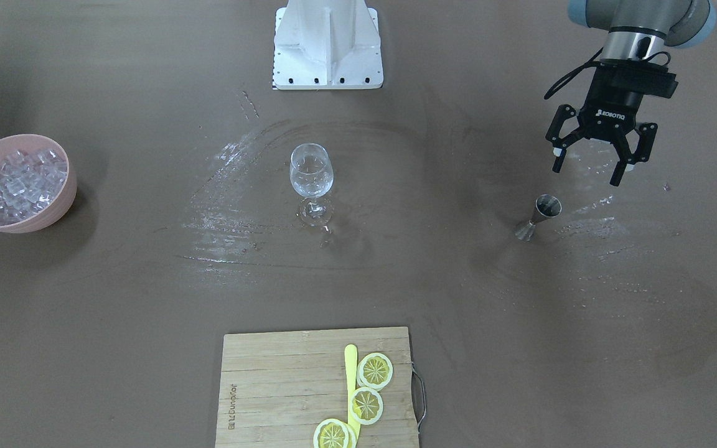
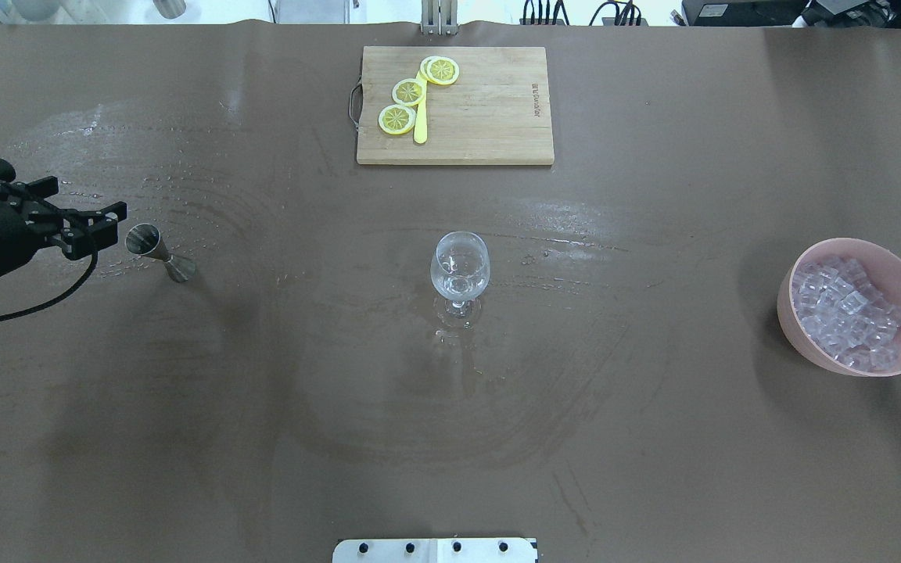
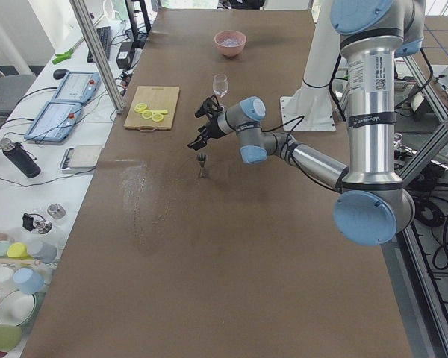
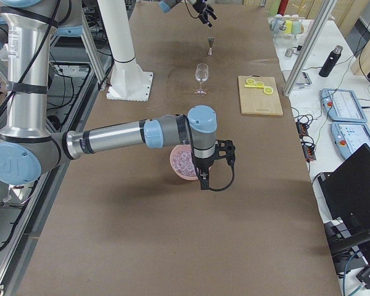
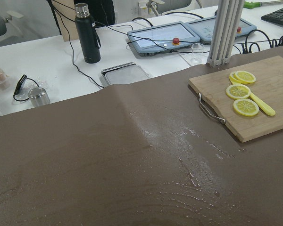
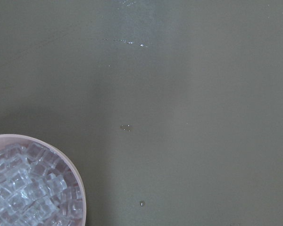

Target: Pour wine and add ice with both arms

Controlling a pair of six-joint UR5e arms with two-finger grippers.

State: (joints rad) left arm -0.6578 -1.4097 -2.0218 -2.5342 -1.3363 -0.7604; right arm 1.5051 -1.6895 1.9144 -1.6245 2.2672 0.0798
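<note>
An empty-looking clear wine glass (image 1: 312, 177) (image 2: 460, 270) stands at the table's middle. A small steel jigger (image 1: 539, 216) (image 2: 159, 252) stands toward the robot's left. My left gripper (image 1: 585, 174) (image 2: 116, 221) hovers open just behind and above the jigger, holding nothing. The ice (image 2: 849, 309) (image 6: 28, 188) fills a pink bowl (image 1: 53, 211) (image 4: 176, 166) on the robot's right. My right gripper (image 4: 214, 165) hangs beside that bowl; it shows only in the exterior right view, and it is open. Wine is out of view.
A wooden cutting board (image 1: 271, 386) (image 2: 489, 117) with three lemon slices (image 2: 411, 92) and a yellow knife lies at the table's far edge. The white stand base (image 1: 327, 46) sits between the arms. Wet streaks mark the brown mat around glass and jigger.
</note>
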